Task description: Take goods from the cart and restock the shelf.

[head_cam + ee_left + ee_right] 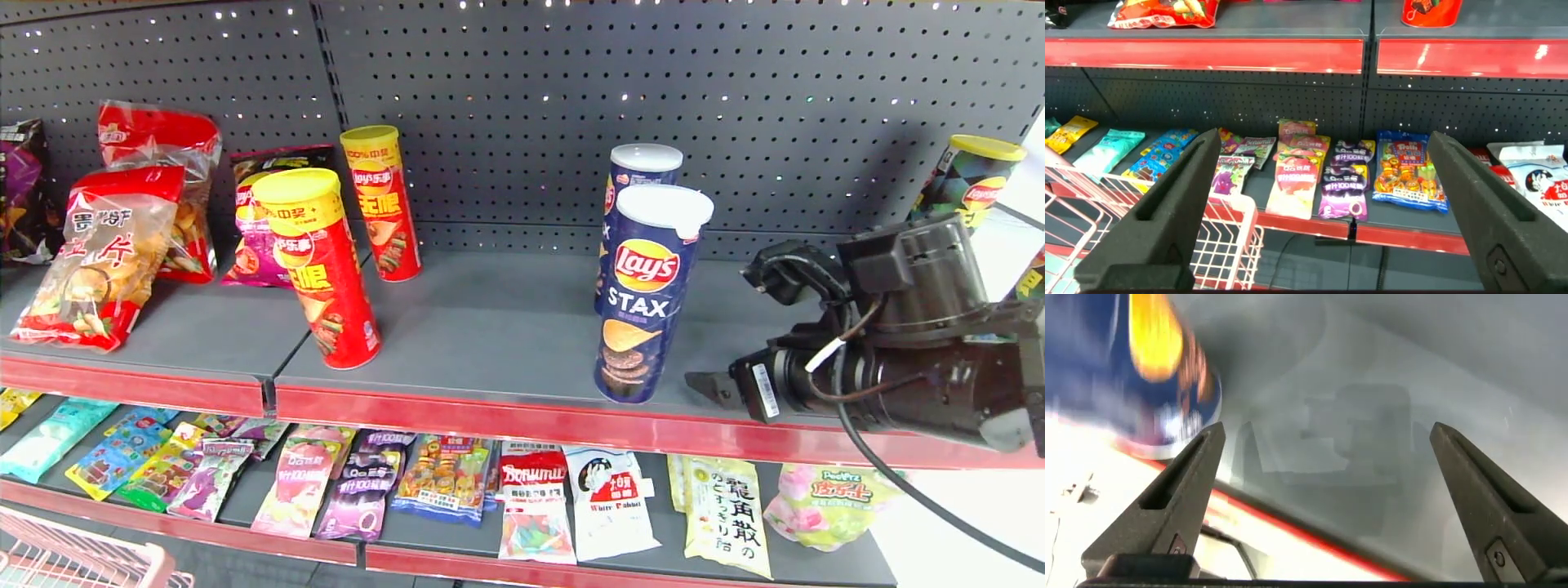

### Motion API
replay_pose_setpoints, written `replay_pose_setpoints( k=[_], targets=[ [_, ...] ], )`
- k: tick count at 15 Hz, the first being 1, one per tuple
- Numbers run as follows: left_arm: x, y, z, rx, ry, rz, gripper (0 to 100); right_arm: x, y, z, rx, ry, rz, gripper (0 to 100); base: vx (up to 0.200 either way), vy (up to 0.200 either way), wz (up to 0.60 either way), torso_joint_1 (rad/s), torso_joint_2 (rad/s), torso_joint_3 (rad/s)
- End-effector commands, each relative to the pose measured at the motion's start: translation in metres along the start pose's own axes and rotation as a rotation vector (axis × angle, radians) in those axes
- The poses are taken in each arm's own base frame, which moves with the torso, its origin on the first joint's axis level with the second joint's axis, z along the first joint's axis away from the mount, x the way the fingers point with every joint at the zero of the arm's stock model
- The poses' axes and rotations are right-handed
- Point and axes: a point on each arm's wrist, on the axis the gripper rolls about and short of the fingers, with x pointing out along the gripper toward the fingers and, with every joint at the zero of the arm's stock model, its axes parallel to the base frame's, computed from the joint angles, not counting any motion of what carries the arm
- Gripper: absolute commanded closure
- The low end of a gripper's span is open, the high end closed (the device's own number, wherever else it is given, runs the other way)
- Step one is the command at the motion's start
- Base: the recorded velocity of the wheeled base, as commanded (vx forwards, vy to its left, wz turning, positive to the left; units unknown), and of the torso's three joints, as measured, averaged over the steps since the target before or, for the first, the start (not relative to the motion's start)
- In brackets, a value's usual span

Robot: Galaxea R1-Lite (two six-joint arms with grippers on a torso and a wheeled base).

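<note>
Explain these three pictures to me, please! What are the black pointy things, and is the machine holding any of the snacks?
It is a robot with two arms, filling a shop shelf. The big picture comes from a camera on its head. The other two come from cameras on its wrists, so the black pointy things are gripper fingers, the robot's hands. The right gripper is open and empty, beside the front dark blue cardboard crisp tube with a white lid on the grey metal shelf. Two red crisp tubes with yellow lids and red plastic snack bags are there too. The left gripper is open and empty as well, near the pink wire cart, facing the flat sweet packets on the lower shelf.
</note>
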Motion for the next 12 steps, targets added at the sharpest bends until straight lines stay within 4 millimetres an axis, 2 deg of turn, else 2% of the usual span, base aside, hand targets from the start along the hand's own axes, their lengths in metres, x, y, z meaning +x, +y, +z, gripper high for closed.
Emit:
replay_pose_setpoints(
  k=[1, 3, 4, 6, 8, 10, 12],
  targets=[
    [0.0, 0.0, 0.0, 0.001, 0.001, 0.0, 0, -0.022, -0.003, -0.006, 0.002, -0.039, 0.012, 0, 0.0, 0.0, 0.0, 0.0, 0.0, 0.0],
    [0.0, 0.0, 0.0, 0.001, 0.001, 0.0, 0, -0.039, -0.007, -0.005, 0.017, -0.103, 0.013, 0, 0.0, 0.0, 0.0, 0.0, 0.0, 0.0],
    [0.0, 0.0, 0.0, 0.001, 0.001, 0.0, 0, -0.064, -0.013, -0.003, 0.038, -0.188, 0.018, 0, 0.0, 0.0, 0.0, 0.0, 0.0, 0.0],
    [0.0, 0.0, 0.0, 0.001, 0.001, 0.0, 0, -0.088, -0.021, -0.006, 0.054, -0.257, 0.012, 0, 0.0, 0.0, 0.0, 0.0, 0.0, 0.0],
    [0.0, 0.0, 0.0, 0.001, 0.001, 0.0, 0, -0.13, -0.034, -0.036, 0.021, -0.354, -0.001, 0, 0.0, 0.0, 0.0, 0.0, 0.0, 0.0],
    [0.0, 0.0, 0.0, 0.001, 0.001, 0.0, 0, -0.158, -0.043, -0.068, -0.057, -0.431, -0.024, 0, 0.0, 0.0, 0.0, 0.0, 0.0, 0.0],
    [0.0, 0.0, 0.0, 0.001, 0.001, 0.0, 0, -0.174, -0.048, -0.093, -0.063, -0.484, -0.04, 0, 0.0, 0.0, 0.0, 0.0, 0.0, 0.0]
  ],
)
